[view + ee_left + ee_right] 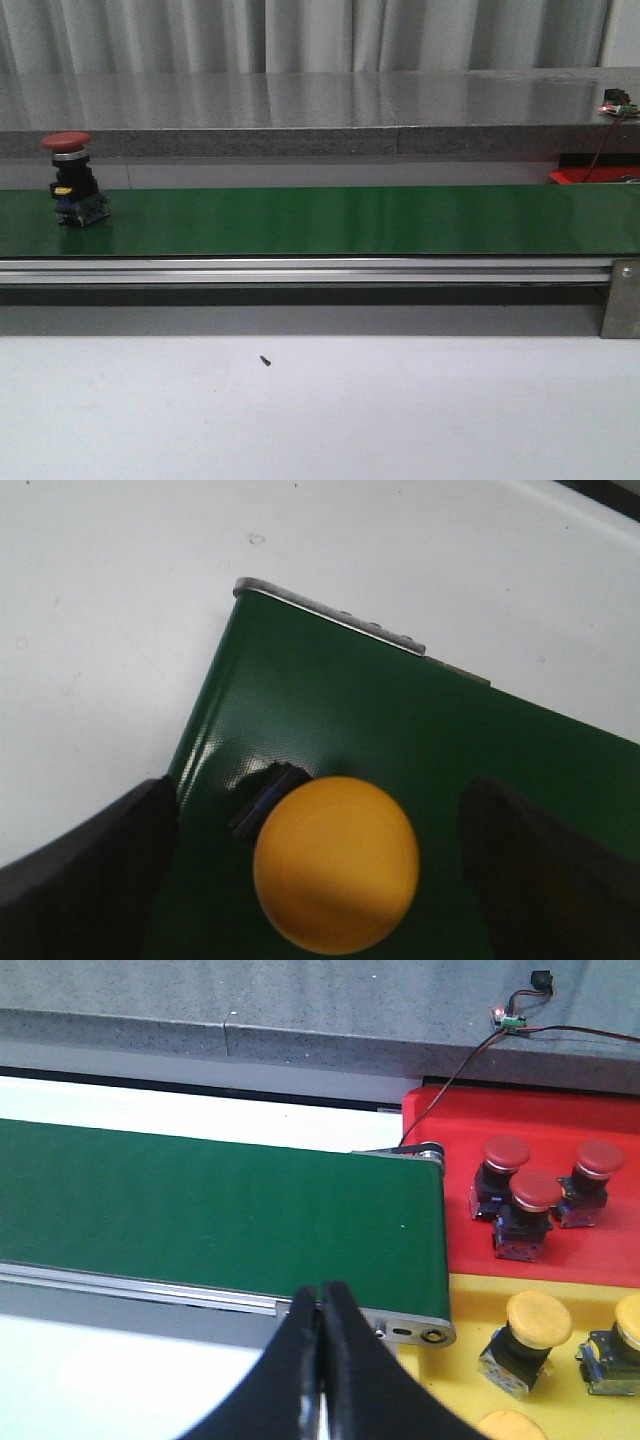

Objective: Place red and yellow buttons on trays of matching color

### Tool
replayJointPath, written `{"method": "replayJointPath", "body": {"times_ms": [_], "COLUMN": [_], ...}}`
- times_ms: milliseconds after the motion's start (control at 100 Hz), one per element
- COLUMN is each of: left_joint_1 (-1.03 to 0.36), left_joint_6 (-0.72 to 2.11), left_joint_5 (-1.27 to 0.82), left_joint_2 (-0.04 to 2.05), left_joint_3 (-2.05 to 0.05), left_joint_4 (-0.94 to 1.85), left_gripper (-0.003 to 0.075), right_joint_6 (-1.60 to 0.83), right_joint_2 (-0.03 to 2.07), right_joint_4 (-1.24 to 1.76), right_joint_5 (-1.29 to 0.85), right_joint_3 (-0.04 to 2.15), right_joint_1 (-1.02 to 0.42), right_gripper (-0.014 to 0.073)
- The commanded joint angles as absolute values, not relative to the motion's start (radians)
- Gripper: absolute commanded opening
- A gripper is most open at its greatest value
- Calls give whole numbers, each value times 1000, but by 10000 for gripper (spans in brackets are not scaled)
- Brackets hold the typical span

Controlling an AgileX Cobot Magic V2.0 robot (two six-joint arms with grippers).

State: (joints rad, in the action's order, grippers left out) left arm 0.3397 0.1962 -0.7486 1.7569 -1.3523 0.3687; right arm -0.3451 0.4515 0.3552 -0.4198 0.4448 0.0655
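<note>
A red button point(71, 178) stands upright on the green belt point(330, 220) at its far left. In the left wrist view a yellow button point(335, 864) stands on the belt near its end, between the fingers point(85, 870) of my open left gripper point(320, 875), with gaps on both sides. My right gripper point(321, 1300) is shut and empty above the belt's other end. Beside that end lie a red tray point(470, 1110) holding three red buttons point(537, 1192) and a yellow tray point(470, 1290) holding three yellow buttons point(538, 1320). The front view shows only a sliver of the red tray point(575, 176).
A grey stone ledge point(300, 140) runs behind the belt. A small circuit board point(512, 1018) with a wire sits on it above the red tray. An aluminium rail point(300, 270) edges the belt's front. A tiny black screw point(265, 360) lies on the white table.
</note>
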Motion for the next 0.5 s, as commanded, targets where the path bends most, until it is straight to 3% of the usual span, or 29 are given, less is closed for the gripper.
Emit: {"method": "replayJointPath", "body": {"times_ms": [0, 170, 290, 420, 490], "left_joint_1": [335, 332, 306, 249, 213], "left_joint_6": [200, 252, 268, 276, 278], "left_joint_5": [-727, -776, -805, -829, -846], "left_joint_2": [1690, 1623, 1566, 1504, 1474], "left_joint_3": [-1377, -1377, -1377, -1377, -1368], "left_joint_4": [394, 396, 391, 350, 334], "left_gripper": [579, 494, 296, -19, -20], "right_joint_6": [-355, -355, -355, -355, -355], "right_joint_2": [454, 454, 454, 454, 454], "right_joint_4": [369, 369, 369, 369, 369], "right_joint_5": [-351, -350, -348, -351, -348], "right_joint_3": [469, 469, 469, 469, 469], "right_joint_1": [65, 65, 65, 65, 65], "right_gripper": [-68, -68, -68, -68, -68]}}
